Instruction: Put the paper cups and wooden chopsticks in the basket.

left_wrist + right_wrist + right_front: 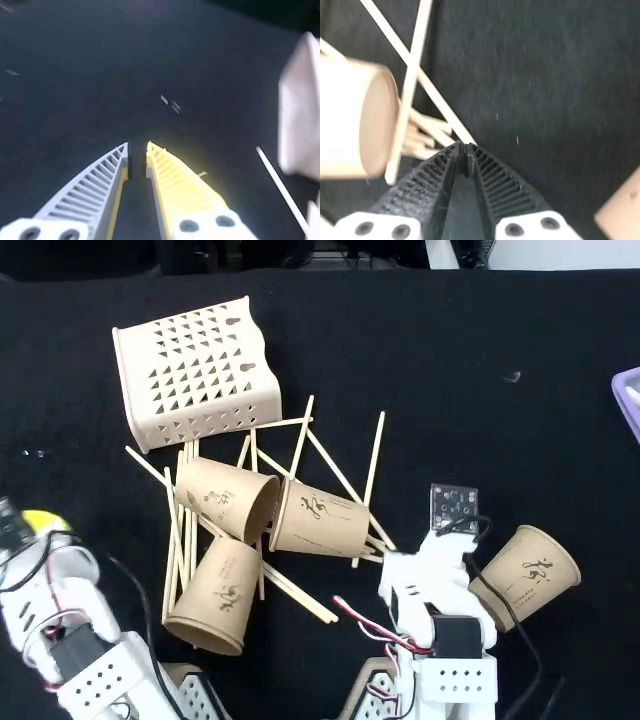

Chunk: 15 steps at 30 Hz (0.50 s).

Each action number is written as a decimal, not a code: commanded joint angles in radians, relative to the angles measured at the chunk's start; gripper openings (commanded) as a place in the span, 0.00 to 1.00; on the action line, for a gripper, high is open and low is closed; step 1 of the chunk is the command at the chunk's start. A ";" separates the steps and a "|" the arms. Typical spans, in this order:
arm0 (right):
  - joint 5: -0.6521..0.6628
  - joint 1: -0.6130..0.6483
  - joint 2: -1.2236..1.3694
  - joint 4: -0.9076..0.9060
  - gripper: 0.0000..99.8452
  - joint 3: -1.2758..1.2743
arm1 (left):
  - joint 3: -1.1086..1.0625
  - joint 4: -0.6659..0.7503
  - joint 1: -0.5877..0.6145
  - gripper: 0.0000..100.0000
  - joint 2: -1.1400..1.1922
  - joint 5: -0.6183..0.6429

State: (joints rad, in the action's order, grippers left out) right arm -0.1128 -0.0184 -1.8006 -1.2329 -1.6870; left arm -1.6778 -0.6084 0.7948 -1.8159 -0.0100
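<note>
Right arm [437,585] sits at the near edge. Right jaws are closed on nothing, tips right at the ends of the loose chopsticks [422,80], just beside the base of the middle cup [350,120]. Left arm [60,625] is near-left over bare tabletop [100,60]. Left jaws are all but closed and empty. A lone cup [525,575] lies on its side just right of the right arm.

Further out, the front cup [215,595] and back cup [228,498] lie with the middle one in a clump over the chopstick pile. The basket [195,370] is farthest, tipped on its side, with stick ends touching its lower edge. I can't tell which way its mouth faces.

My read: nothing is loaded yet and the first pick hasn't started. I'd open the right jaws before going down. I'd pinch one stick near its free end, clear of the crossing and the cup, and lift slowly so nothing drags. The lone cup is the easy grab.
</note>
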 commanded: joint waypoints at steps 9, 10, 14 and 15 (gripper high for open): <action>0.164 -0.026 -0.091 0.333 0.02 0.352 | 0.590 -0.129 -0.139 0.16 0.009 -0.104; 0.219 -0.023 -0.093 0.345 0.02 0.404 | 0.648 -0.169 -0.179 0.16 0.026 -0.110; 0.287 0.034 -0.087 0.407 0.07 0.536 | 0.854 -0.298 -0.259 0.16 0.232 -0.103; 0.279 0.048 -0.085 0.405 0.09 0.570 | 0.906 -0.341 -0.271 0.16 0.315 -0.103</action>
State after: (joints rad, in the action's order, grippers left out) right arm 0.1373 -0.0199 -1.8006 -0.8723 -1.2820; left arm -1.0134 -0.8278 0.5877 -1.7254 -0.1051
